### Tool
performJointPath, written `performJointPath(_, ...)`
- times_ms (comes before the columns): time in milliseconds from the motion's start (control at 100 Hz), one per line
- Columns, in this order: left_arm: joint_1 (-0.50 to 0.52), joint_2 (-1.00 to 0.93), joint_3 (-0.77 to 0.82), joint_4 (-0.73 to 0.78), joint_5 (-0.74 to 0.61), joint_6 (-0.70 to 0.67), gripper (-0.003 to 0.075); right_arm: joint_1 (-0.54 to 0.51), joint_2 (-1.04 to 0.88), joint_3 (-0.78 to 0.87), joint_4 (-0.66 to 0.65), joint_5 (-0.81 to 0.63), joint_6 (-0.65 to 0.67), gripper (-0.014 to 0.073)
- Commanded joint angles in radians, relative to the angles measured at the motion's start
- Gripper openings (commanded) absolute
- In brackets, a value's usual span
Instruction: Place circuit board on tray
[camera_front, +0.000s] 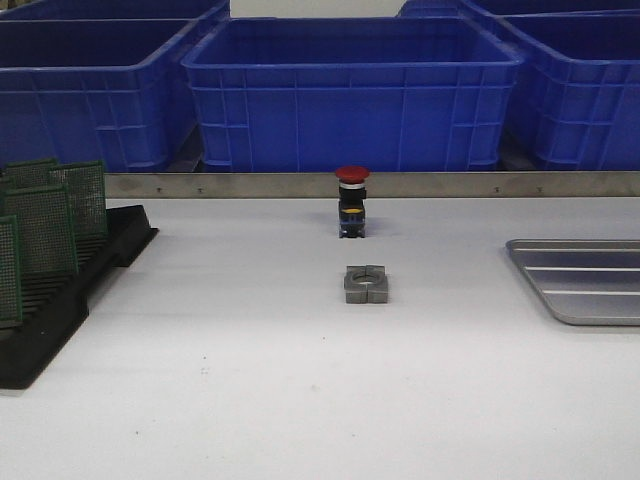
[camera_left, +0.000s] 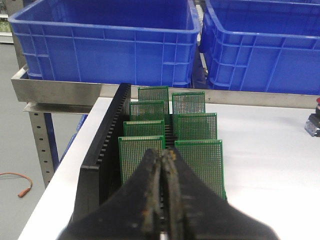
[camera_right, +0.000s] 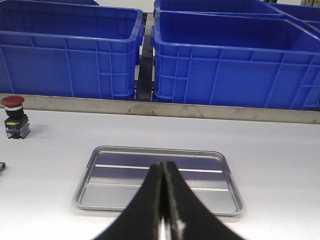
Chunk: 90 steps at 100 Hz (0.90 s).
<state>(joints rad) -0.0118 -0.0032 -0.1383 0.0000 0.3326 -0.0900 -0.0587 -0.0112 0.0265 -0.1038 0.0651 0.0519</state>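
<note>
White desk (camera_front: 250, 380) fills the lower part of the front view, with blue bins (camera_front: 350, 90) lined up behind a metal rail (camera_front: 250, 184) across the upper frame. At the left edge my black rack (camera_front: 60, 300) holds green boards (camera_front: 45, 230) standing upright in its slots. Near the centre stands a red button (camera_front: 352, 200), and just below it in the frame lies a small grey metal block (camera_front: 366, 284). The tray (camera_front: 585, 285) lies flat at the right edge, partly cut off by the frame, well apart from the rack. Neither of my hands shows in this view.

From my left wrist, my left hand (camera_left: 162, 160) sits at the bottom centre, its two dark fingers (camera_left: 147, 190) pressed together with nothing between them. Beyond the tips the rack (camera_left: 107, 135) runs up the frame, carrying two rows of boards (camera_left: 195, 125), all upright. Bins (camera_left: 110, 40) fill the top, and the button (camera_left: 314, 122) peeks in at the right edge.

From my right wrist, my right hand (camera_right: 164, 167) is likewise closed tight and holds nothing. Its tips point over the tray (camera_right: 100, 165), which lies bare on the desk (camera_right: 280, 150) in the middle of the frame. The button (camera_right: 14, 117) stands at the left edge, bins (camera_right: 225, 55) across the top.
</note>
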Motion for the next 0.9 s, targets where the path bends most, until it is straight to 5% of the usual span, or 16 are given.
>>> performJointPath(0,-0.006,0.037,-0.083,0.000,-0.002,-0.003,-0.0020,-0.004,-0.025,-0.012,-0.009,-0.088,-0.001,-0.0113)
performJointPath(600,-0.006,0.647,-0.476,0.006,0.226,0.004,-0.0012,-0.004,-0.025,-0.012,-0.009,-0.088,-0.001,-0.0113)
performJointPath(890,-0.006,0.843,-0.632,-0.013,0.247,0.208,0.0302,-0.004,-0.025,-0.012,-0.009,-0.088,-0.001,-0.0113)
